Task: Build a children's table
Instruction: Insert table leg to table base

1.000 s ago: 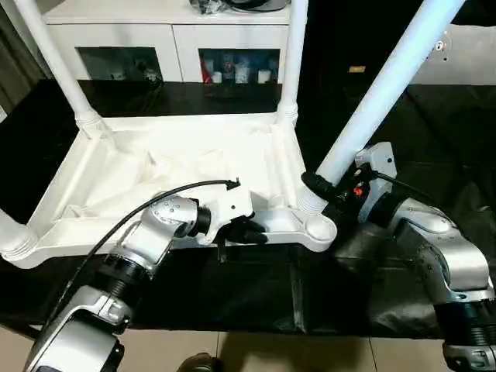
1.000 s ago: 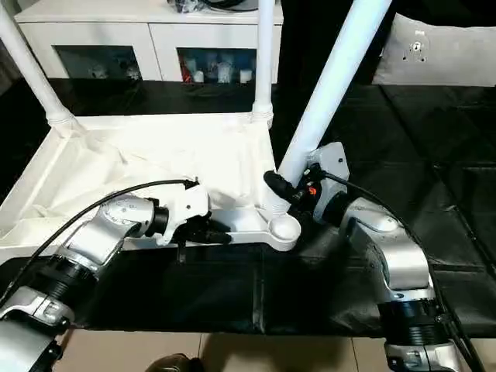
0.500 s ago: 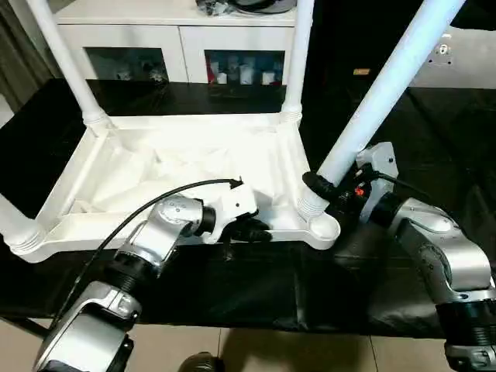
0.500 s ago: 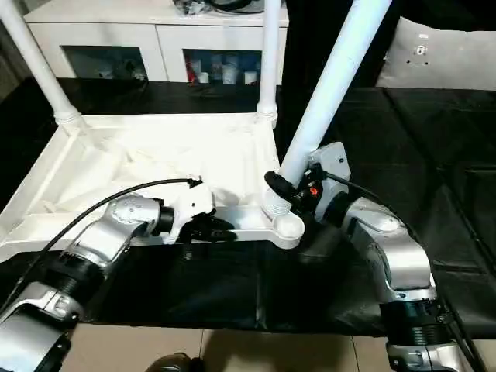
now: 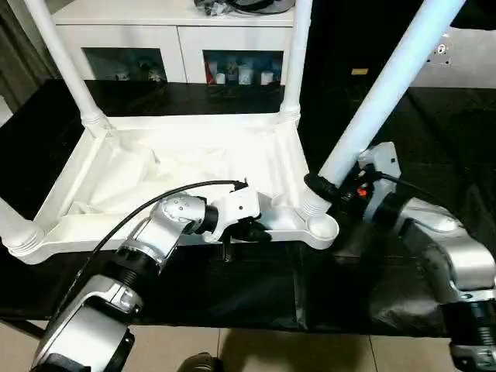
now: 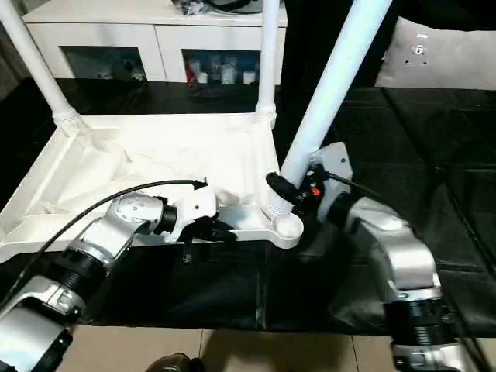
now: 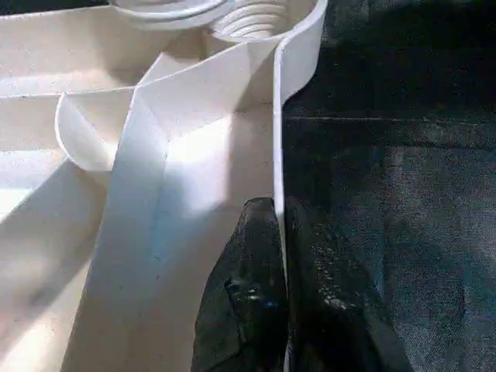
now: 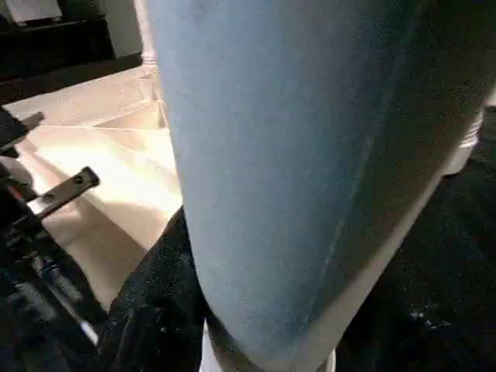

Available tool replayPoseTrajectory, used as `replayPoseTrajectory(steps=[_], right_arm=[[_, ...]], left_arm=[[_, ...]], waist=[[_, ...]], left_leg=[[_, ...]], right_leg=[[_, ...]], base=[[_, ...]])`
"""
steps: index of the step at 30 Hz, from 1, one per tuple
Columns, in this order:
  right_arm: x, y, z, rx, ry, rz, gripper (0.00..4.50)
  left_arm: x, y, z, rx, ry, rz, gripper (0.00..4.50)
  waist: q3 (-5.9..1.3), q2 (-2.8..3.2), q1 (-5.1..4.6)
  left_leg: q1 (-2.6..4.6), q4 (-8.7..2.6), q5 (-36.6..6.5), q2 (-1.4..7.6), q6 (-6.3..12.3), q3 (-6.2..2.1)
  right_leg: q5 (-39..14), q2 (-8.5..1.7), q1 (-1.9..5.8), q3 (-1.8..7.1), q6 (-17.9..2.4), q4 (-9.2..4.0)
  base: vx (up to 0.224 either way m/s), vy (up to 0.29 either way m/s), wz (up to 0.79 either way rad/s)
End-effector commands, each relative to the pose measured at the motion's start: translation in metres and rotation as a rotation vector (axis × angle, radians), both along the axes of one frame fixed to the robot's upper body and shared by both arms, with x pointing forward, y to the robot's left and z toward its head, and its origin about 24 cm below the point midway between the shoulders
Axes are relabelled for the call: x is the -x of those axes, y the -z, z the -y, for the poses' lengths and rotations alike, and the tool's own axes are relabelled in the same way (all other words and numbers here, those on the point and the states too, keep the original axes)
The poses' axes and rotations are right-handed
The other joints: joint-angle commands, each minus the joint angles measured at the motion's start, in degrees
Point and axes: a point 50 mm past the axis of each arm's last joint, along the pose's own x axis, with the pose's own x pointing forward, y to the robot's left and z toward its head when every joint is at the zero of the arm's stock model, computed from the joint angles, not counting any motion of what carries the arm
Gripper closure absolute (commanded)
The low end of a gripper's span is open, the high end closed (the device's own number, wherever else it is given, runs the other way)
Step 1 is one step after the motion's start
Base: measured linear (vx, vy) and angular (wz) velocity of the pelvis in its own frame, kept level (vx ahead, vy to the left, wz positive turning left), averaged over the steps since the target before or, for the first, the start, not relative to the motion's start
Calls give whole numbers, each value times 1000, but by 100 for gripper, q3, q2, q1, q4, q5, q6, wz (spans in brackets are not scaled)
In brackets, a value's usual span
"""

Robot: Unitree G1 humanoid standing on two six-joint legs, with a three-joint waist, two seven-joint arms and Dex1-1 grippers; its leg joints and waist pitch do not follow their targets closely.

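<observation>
On the black work table (image 5: 194,294) the white table (image 5: 155,178) lies inverted, ribs up, three legs upright. Left gripper (image 5: 252,230) pinches its near rim wall, fingers (image 7: 248,294) either side. Right gripper (image 5: 325,190) clasps the tilted fourth leg (image 5: 380,93) at the corner socket beside it; bare cloth lies beyond.

I count one small white plastic tabletop (image 5: 178,167) lying upside down, four long white tubular legs (image 5: 387,85), and my two black-fingered tools (image 5: 252,230).
</observation>
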Motion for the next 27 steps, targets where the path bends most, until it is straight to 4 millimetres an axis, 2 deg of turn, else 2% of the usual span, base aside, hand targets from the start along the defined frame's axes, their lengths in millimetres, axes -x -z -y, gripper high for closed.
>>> replayPoseTrajectory(steps=[1, 7, 10, 11, 12, 16, 21, 22, 27], right_arm=[[1, -16, 0, -10, -51, 31, 264], [5, -21, 4, -3, -182, -52, 264], [4, -21, 5, 12, -216, -70, 264], [4, -21, 5, 15, -225, -75, 264], [3, -19, 5, 21, -239, -88, 264], [0, -18, 2, 58, -271, -109, 264], [0, -18, 1, 73, -298, -128, 264], [0, -17, 0, 79, -298, -128, 264], [-4, -7, -6, 74, -299, -149, 264]], left_arm=[[-4, 3, -14, -73, -44, 17, 450], [-6, -5, -24, -63, -46, 23, 450], [-6, -5, -28, -72, -39, 26, 450], [-6, -6, -29, -74, -36, 28, 450], [-5, -6, -31, -79, -33, 28, 450], [-5, -7, -35, -91, -36, 24, 450], [-3, -8, -38, -105, -11, 26, 450], [-2, -8, -37, -102, -6, 23, 450], [2, -11, -33, -105, 53, 26, 450]], waist=[[-446, -100, 28], [-436, -126, 4], [-439, -118, -23], [-443, -164, -26], [-446, -139, -26], [-449, -125, -23], [-458, -126, 3], [-453, -147, 5], [-454, -123, -1]], left_leg=[[148, -364, -562, 436, 463, -153], [133, -361, -609, 429, 460, -149], [134, -358, -596, 431, 439, -148], [133, -359, -584, 429, 451, -140], [129, -347, -526, 423, 477, -140], [146, -343, -512, 434, 471, -136], [142, -338, -453, 437, 500, -136], [137, -341, -470, 434, 501, -132], [149, -343, -485, 441, 449, -128]], right_leg=[[134, -565, 267, 238, -1422, -375], [-105, -573, 275, 231, -1445, -392], [-121, -566, 263, 228, -1443, -390], [-92, -565, 269, 225, -1451, -390], [-29, -564, 263, 221, -1484, -375], [-1, -554, 246, 221, -1523, -368], [162, -559, 255, 219, -1550, -343], [112, -564, 253, 219, -1542, -347], [47, -551, 235, 216, -1561, -349]], base=[[0, 0, 0], [0, 0, 0], [0, 0, 0], [0, 0, 0], [0, 0, 0], [0, 0, 0], [0, 0, 0], [0, 0, 0], [0, 0, 0]])
